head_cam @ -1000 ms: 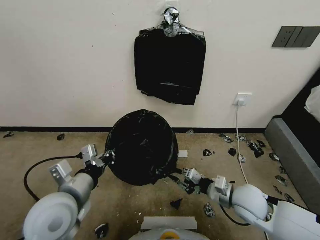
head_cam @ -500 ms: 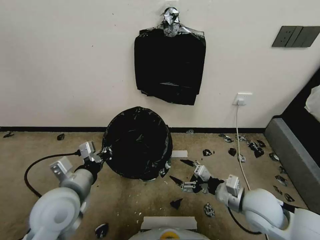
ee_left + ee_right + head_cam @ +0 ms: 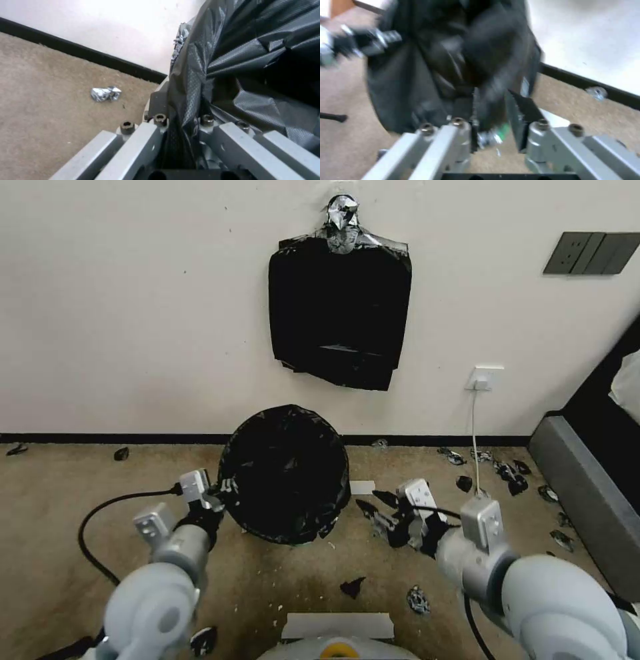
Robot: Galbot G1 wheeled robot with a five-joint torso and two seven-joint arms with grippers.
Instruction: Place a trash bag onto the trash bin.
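Covering the trash bin [image 3: 164, 85] almost wholly, the trash bag [image 3: 285, 473] is draping over it on the carpet [image 3: 60, 513] by the wall; a sliver of bin wall is peeking out in my left wrist view. My left gripper [image 3: 223, 493] is clamping the bag's film at its left edge, pinched between the jaws. My right gripper [image 3: 380, 517] is sitting just right of the bag, jaws apart, gripping nothing. Black scraps [image 3: 467, 483] are littering the carpet; a bundle of bags [image 3: 340, 307] is hanging on the wall.
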